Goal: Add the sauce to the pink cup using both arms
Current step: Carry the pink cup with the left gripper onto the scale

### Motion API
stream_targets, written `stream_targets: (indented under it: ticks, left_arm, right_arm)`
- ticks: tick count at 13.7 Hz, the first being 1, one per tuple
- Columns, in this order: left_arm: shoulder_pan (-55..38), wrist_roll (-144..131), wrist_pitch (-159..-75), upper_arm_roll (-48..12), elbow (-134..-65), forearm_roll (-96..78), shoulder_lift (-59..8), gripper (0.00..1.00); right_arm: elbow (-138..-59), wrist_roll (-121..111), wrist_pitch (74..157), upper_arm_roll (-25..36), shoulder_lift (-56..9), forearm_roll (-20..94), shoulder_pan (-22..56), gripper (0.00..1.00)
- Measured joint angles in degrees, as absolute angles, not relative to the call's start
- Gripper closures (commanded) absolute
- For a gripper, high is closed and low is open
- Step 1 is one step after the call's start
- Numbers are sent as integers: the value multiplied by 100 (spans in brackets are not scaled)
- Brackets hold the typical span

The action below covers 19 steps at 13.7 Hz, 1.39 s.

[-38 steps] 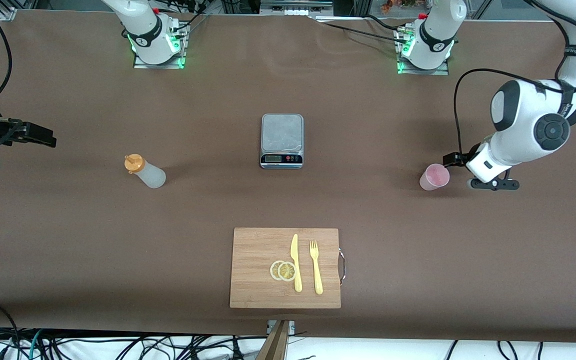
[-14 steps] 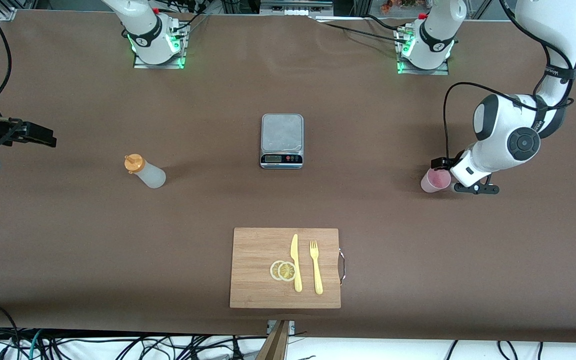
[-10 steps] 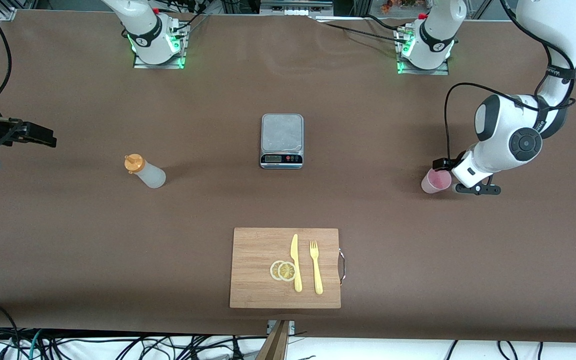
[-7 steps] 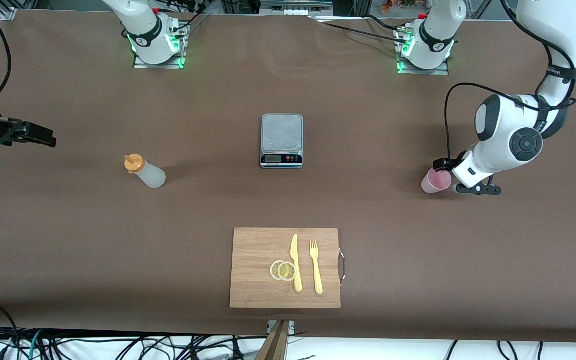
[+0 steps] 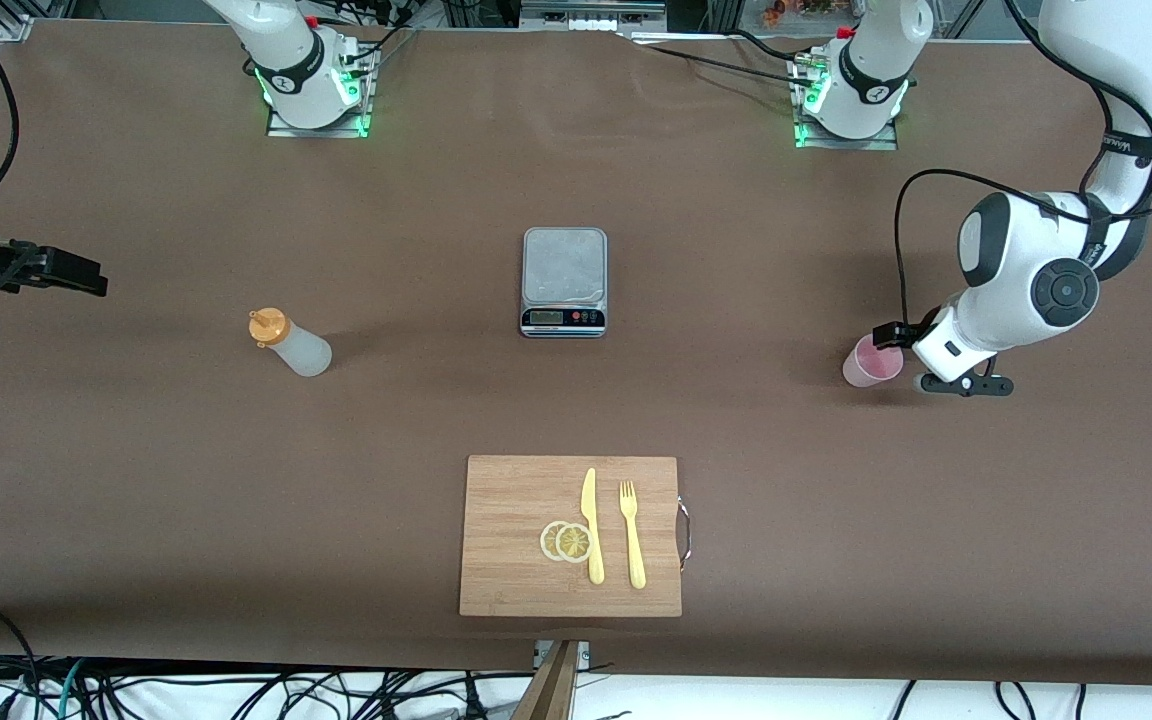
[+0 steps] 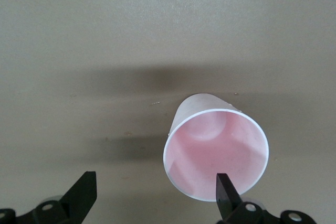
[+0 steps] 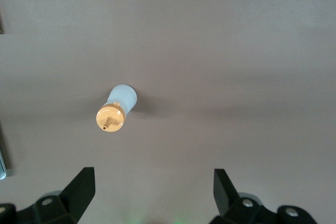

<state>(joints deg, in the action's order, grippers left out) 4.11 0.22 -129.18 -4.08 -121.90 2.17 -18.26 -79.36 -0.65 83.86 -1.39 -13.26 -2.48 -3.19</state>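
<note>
Little can be read here. The scale (image 5: 564, 281) has a small display (image 5: 542, 318) on its front edge, but its digits are too small to make out. A black band (image 5: 1120, 146) on the left arm carries pale lettering, perhaps a brand name, illegible from this view.

The left arm bends low at its own end of the surface, its tool (image 6: 152, 198) pointing down with fingers spread wide. The right arm waits, its tool (image 7: 149, 195) pointing down and also spread.

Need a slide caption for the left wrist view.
Left pincer open, low beside the upright, empty pink cup on the brown table.
</note>
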Motion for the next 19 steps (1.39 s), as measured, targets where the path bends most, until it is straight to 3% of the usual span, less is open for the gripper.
stream_targets:
  ticks: [2,3,6,9,12,14,19]
  left_arm:
    - [411,22,-13050,-408,-12185,217,-1963,14]
    - [411,22,-13154,-408,-12183,217,-2068,31]
    - [404,7,-13282,-416,-12167,217,-2277,97]
    - [369,-331,-13240,-496,-12028,217,-2296,100]
    - [296,-1026,-12658,-822,-11734,215,-2276,100]
    - [266,-1637,-12227,-1204,-11489,123,-2242,100]
    - [229,-3402,-12119,-2251,-11168,-301,-2219,100]
  right_arm:
    - [-7936,-65,8387,-139,-1327,-248,-319,0]
    - [-7936,-65,8388,-139,-1327,-248,-319,0]
    - [-7936,-65,8390,-139,-1327,-248,-320,0]
    - [-7936,-65,8390,-139,-1328,-248,-321,0]
    - [-7936,-65,8390,-139,-1330,-248,-327,0]
    - [-7936,-65,8390,-139,-1331,-248,-328,0]
    - [-7936,-65,8390,-139,-1332,-248,-330,0]
